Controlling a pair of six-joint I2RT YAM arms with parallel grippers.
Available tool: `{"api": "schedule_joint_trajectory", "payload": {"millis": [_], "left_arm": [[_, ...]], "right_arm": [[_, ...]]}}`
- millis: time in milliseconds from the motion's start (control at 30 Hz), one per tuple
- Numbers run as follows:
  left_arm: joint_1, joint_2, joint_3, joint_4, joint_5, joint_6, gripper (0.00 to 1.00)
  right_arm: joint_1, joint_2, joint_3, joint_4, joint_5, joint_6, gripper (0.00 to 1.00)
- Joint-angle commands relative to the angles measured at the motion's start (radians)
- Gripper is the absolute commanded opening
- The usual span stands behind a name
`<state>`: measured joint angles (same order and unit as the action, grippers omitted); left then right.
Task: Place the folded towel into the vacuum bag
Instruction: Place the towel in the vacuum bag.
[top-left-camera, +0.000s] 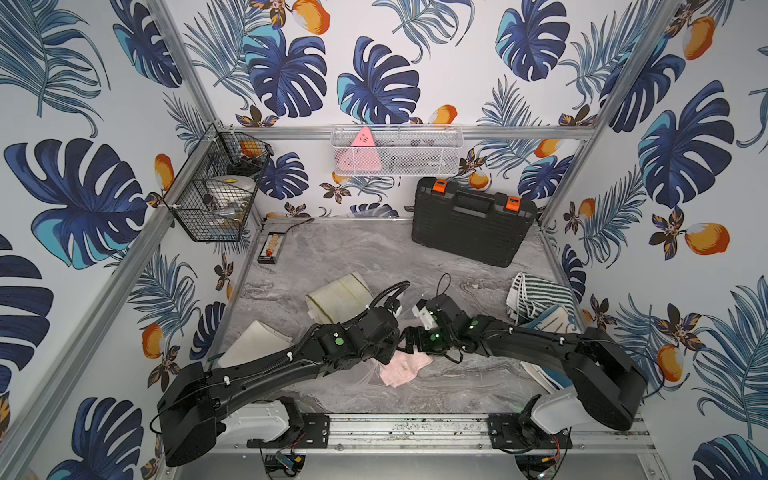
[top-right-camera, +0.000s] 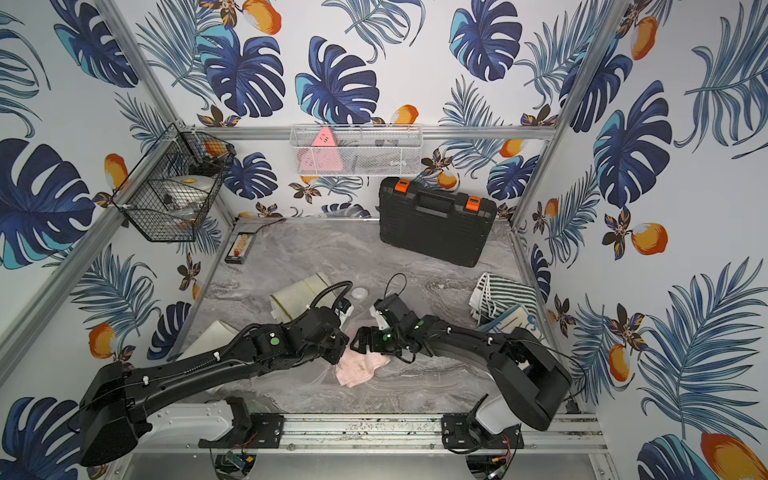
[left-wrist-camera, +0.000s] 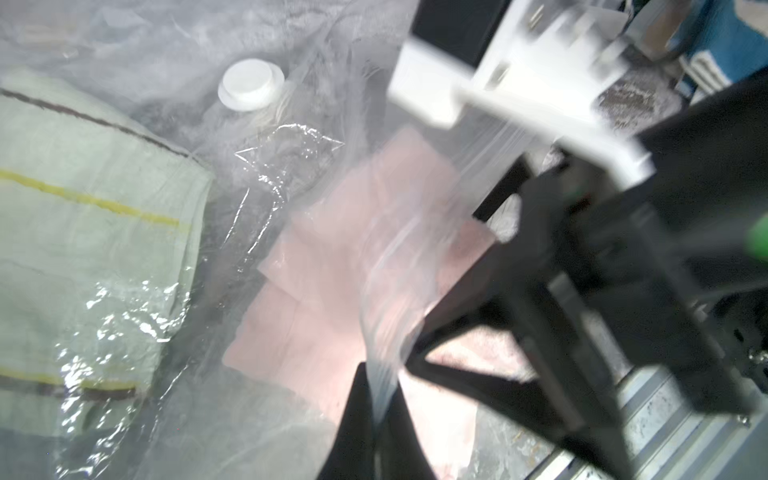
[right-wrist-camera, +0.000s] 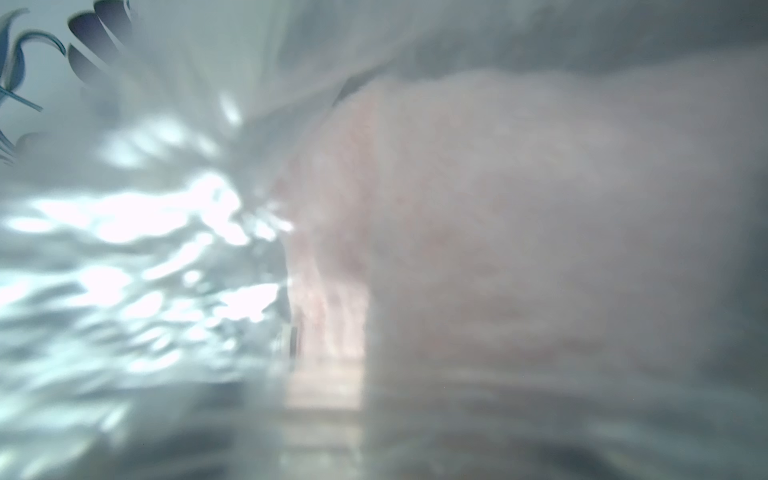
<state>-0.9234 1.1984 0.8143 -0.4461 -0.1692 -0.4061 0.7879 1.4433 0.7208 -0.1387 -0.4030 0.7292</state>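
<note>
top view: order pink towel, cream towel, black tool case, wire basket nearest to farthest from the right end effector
1. pink towel: beside the right end effector, near side
2. cream towel: back-left, mid-table
3. black tool case: back wall
4. wire basket: high on left wall

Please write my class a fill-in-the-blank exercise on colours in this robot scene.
The folded towel to be bagged is ___.
The round valve cap on the vacuum bag is ___.
The latches on the black toolbox are ___.
The triangle in the mesh basket is ___.
Answers: pink; white; orange; pink.
</note>
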Motion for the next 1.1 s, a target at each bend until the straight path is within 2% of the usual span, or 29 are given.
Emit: {"api": "schedule_joint_trajectory", "payload": {"millis": [0,133,300,467,500,567,800,867,967,1067], "left_arm": [[0.0,-0.007,-0.018,0.056,0.032,-0.041,0.0],[-0.002,0.0,-0.031,0.115,0.08,-0.067,0.0],[-0.003,0.019,-0.024,0.147,0.117,-0.074,0.0],[-0.005,0.036,-0.012,0.158,0.138,-0.063,0.0],[-0.005,0.038,-0.011,0.154,0.138,-0.059,0.0],[-0.005,0.041,-0.006,0.144,0.136,-0.049,0.0],[-0.002,0.039,-0.025,0.122,0.131,-0.019,0.0],[0.001,0.043,-0.023,0.113,0.121,-0.013,0.0],[0.007,0.041,-0.012,0.084,0.096,-0.001,0.0],[0.019,0.03,-0.012,0.087,0.109,0.001,0.0]], "right_arm": [[-0.024,-0.09,-0.058,-0.139,-0.042,0.124,0.95],[-0.022,-0.187,-0.104,-0.212,0.025,0.284,0.83],[0.032,-0.265,-0.226,-0.017,0.065,0.536,0.64],[0.07,-0.115,-0.258,0.256,0.119,0.649,0.5],[0.07,-0.075,-0.246,0.297,0.12,0.654,0.49],[0.064,0.017,-0.213,0.37,0.111,0.648,0.4],[0.065,0.236,-0.086,0.437,0.079,0.541,0.13],[0.045,0.287,-0.064,0.466,0.007,0.496,0.08],[0.018,0.234,-0.054,0.342,-0.04,0.421,0.07],[0.016,0.076,-0.059,0.132,-0.013,0.338,0.09]]}}
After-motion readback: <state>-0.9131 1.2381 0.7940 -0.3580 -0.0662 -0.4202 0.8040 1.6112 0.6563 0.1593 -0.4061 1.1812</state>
